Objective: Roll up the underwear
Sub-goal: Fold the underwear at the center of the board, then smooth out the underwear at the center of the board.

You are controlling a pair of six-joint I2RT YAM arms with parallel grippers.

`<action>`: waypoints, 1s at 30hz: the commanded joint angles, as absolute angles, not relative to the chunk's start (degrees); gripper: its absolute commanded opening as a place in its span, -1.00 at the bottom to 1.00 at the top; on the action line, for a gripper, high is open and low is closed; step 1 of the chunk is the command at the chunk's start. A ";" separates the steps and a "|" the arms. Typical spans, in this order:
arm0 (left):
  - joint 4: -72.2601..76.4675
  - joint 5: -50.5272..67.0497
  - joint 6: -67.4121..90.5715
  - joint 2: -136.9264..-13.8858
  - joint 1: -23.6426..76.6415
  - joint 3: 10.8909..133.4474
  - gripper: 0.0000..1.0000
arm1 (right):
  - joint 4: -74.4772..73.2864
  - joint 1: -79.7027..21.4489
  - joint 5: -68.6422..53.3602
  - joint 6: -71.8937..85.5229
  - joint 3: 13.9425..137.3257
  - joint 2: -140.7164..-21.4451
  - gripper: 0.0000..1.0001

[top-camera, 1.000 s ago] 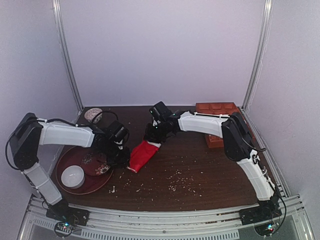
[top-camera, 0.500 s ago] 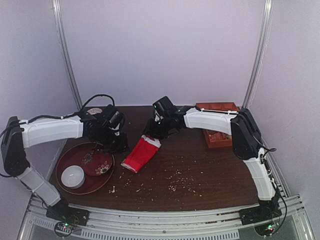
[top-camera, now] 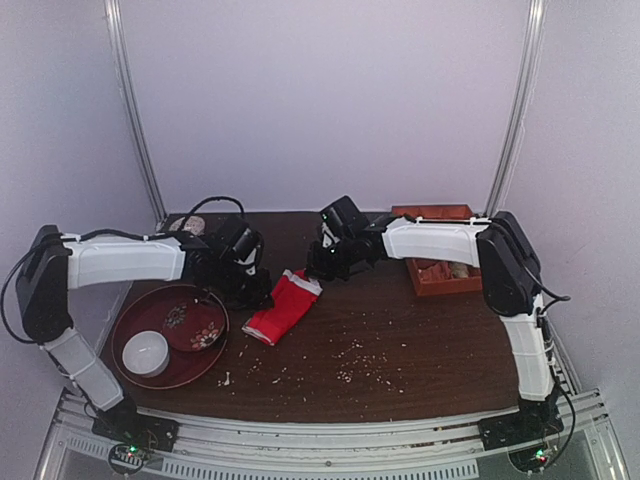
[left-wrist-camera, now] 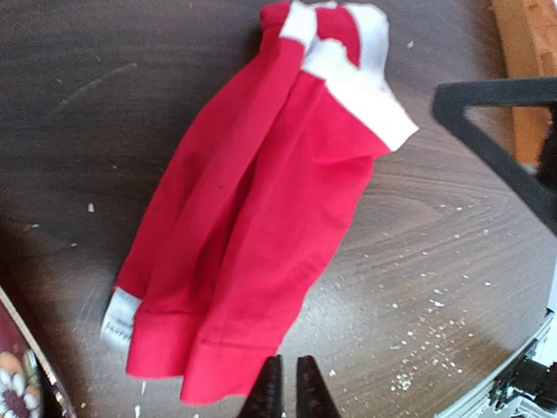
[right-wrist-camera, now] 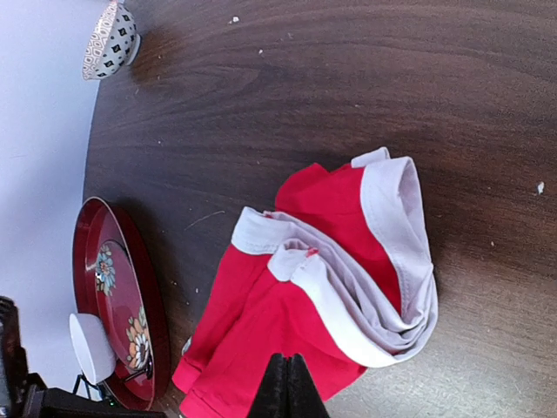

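The red underwear (top-camera: 281,310) with white waistband trim lies loosely folded lengthwise on the dark wood table, waistband end toward the back. In the left wrist view the underwear (left-wrist-camera: 252,226) fills the middle, with its leg hems nearest my left gripper (left-wrist-camera: 294,392), which is shut, empty and just off the hem edge. My left gripper (top-camera: 257,292) sits at the cloth's left side. In the right wrist view my right gripper (right-wrist-camera: 288,387) is shut and empty, above the red fabric (right-wrist-camera: 278,335) below the crumpled waistband. My right gripper (top-camera: 318,270) hovers by the waistband end.
A red round tray (top-camera: 118,345) at front left holds a white bowl (top-camera: 146,352) and a patterned plate (top-camera: 193,325). A patterned cup (top-camera: 187,229) stands at back left. An orange-brown box (top-camera: 432,213) sits at back right. Crumbs (top-camera: 360,360) litter the table front.
My left gripper pulled back from the underwear's left edge, then returned beside it. My right gripper shifted slightly right and back from the waistband. The underwear has barely moved.
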State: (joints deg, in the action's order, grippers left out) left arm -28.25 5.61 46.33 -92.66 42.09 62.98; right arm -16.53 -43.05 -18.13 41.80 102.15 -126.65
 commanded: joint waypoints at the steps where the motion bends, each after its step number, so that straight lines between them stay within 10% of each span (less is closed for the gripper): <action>1: -23.87 6.87 47.21 -97.78 42.35 62.62 -0.89 | -15.66 -42.48 -18.99 41.22 102.05 -127.60 -1.00; 30: -28.00 3.76 44.26 -106.77 40.73 64.76 -0.87 | -17.76 -39.11 -18.07 33.77 106.45 -135.49 -0.76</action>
State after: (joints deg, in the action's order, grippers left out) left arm -25.78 5.39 46.11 -105.45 41.50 63.33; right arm -18.85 -39.40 -18.28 36.42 107.66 -136.84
